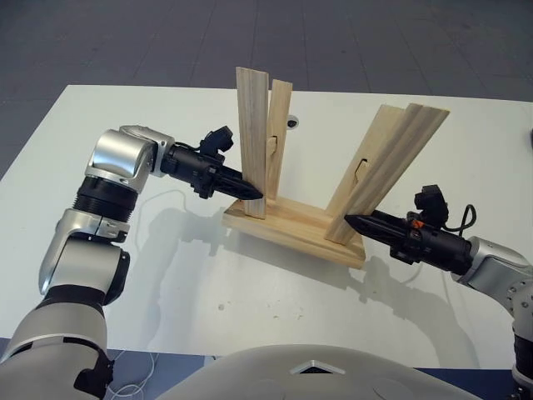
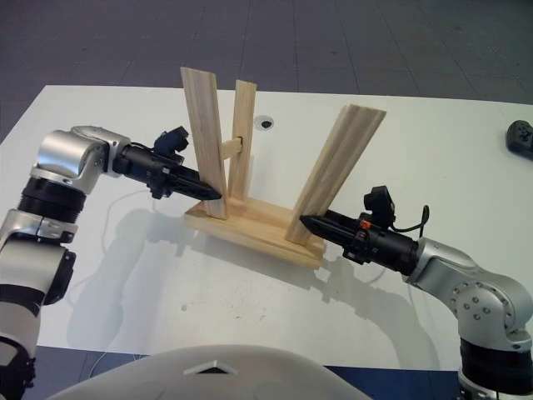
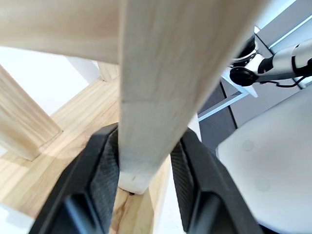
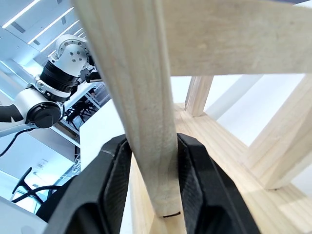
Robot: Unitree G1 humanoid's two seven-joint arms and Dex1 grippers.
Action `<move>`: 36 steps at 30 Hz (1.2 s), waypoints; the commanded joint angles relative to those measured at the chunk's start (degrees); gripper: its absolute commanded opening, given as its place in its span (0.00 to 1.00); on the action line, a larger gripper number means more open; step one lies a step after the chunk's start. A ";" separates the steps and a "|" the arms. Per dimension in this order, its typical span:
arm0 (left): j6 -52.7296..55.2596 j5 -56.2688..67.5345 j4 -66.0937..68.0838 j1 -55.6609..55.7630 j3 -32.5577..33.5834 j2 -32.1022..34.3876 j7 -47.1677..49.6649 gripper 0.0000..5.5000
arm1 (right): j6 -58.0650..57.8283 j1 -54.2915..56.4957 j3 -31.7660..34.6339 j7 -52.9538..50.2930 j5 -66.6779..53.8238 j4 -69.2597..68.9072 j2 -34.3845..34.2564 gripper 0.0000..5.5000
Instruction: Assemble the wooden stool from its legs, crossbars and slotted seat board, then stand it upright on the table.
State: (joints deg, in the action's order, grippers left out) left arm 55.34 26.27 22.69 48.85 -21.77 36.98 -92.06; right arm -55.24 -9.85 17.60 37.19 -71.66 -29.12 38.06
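At the nine o'clock end of the seat board [image 1: 291,223], your left pincer [image 1: 252,193] was closed tight on the left leg [image 1: 252,125], low down. At three o'clock your right pincer [image 1: 353,221] likewise gripped the leaning right leg [image 1: 387,158]. Had you turned unevenly, I judge a leg could have pulled from its slot. The stool was held upside down above mid-table [image 1: 166,292], with open room toward six o'clock.

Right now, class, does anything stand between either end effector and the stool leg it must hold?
Nothing visible does. The left end effector clasps the near left leg just above the seat board, and the right end effector clasps the near right leg the same way.
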 commanded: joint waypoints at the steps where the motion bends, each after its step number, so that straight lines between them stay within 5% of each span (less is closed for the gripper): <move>1: 6.21 4.03 0.66 4.55 -6.52 2.50 -0.43 0.26 | -0.47 -3.14 -1.31 -5.63 -4.36 -4.53 -2.63 0.23; 5: 9.39 4.54 3.13 6.59 -9.68 2.98 -0.31 0.26 | 1.98 -5.60 0.02 -9.77 -5.24 -5.33 -4.06 0.32; 9: 14.40 4.48 11.83 9.89 -5.77 -1.20 2.53 0.24 | 4.34 -6.63 2.16 -12.43 -6.64 -5.23 -4.96 0.43; 20: 14.03 1.44 21.23 10.45 0.67 -3.73 6.64 0.60 | 9.22 -11.63 6.17 -13.25 -8.42 -5.79 -6.36 0.78; 25: -3.13 4.06 30.01 14.78 17.56 -2.31 12.27 0.77 | 13.70 -16.56 11.64 -11.35 -6.43 -8.32 -6.70 0.94; 28: -15.48 -0.10 15.73 6.45 16.44 1.42 8.43 0.87 | 17.15 -21.39 14.07 -5.59 4.80 -13.77 -1.66 0.98; 31: -15.63 2.37 0.86 -3.08 15.04 7.49 1.72 0.97 | 23.34 -28.93 11.79 2.15 20.71 -18.49 2.21 0.98; 36: -19.25 2.00 -1.30 -9.46 12.20 10.29 -0.37 0.98 | 34.20 -32.39 5.11 10.20 37.19 -12.02 3.43 0.98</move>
State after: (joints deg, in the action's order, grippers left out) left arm 38.85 29.66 21.59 40.28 -8.00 48.27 -92.02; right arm -24.24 -42.85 24.98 45.49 -38.73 -45.05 40.83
